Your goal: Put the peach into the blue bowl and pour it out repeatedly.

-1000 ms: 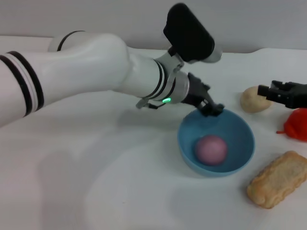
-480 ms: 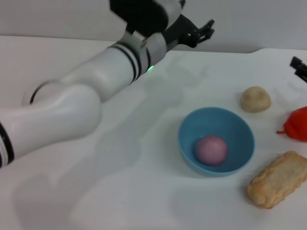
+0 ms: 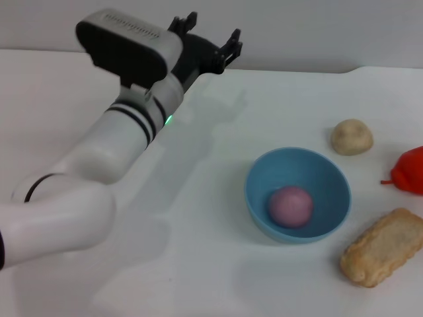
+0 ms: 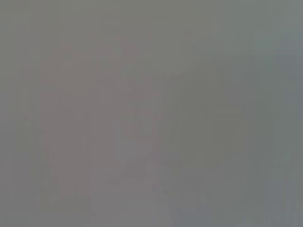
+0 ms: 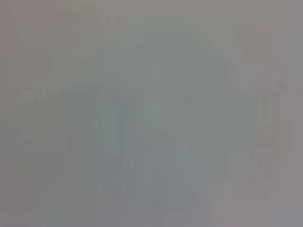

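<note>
Your left gripper (image 3: 209, 41) is raised over the table's (image 3: 198, 264) far edge, white arm stretched away, black fingers spread and empty. Toward the right side, the smooth round matte pink peach (image 3: 290, 206) sits inside the glossy blue bowl (image 3: 258, 191). Beyond: a lumpy beige ball (image 3: 351, 137), a rough biscuit-like block (image 3: 381, 247).

Peach (image 3: 290, 205) sitting in bowl (image 3: 259, 198); ball (image 3: 351, 137) lying behind bowl, to right; biscuit (image 3: 382, 246) lying right-front; left gripper (image 3: 206, 41) hanging far back-left.
</note>
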You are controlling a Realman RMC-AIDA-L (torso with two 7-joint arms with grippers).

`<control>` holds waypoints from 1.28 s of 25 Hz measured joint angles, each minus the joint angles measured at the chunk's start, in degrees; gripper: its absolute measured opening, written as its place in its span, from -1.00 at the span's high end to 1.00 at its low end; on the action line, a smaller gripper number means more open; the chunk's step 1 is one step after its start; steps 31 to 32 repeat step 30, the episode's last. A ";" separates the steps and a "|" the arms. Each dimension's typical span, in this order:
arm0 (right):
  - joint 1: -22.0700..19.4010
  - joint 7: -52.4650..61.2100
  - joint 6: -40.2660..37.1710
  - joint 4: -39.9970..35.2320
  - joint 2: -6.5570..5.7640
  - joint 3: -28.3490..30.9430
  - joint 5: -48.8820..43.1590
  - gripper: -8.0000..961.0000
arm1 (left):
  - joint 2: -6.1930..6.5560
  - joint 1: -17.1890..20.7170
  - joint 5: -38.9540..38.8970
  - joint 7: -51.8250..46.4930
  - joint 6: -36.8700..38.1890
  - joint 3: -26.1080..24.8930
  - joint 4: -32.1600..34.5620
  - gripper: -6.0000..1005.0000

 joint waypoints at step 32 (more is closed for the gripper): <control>1.14 -27.71 -10.32 19.11 0.82 6.54 18.94 -0.57 | -0.19 4.07 -0.05 -7.83 -18.03 13.93 -6.61 -0.62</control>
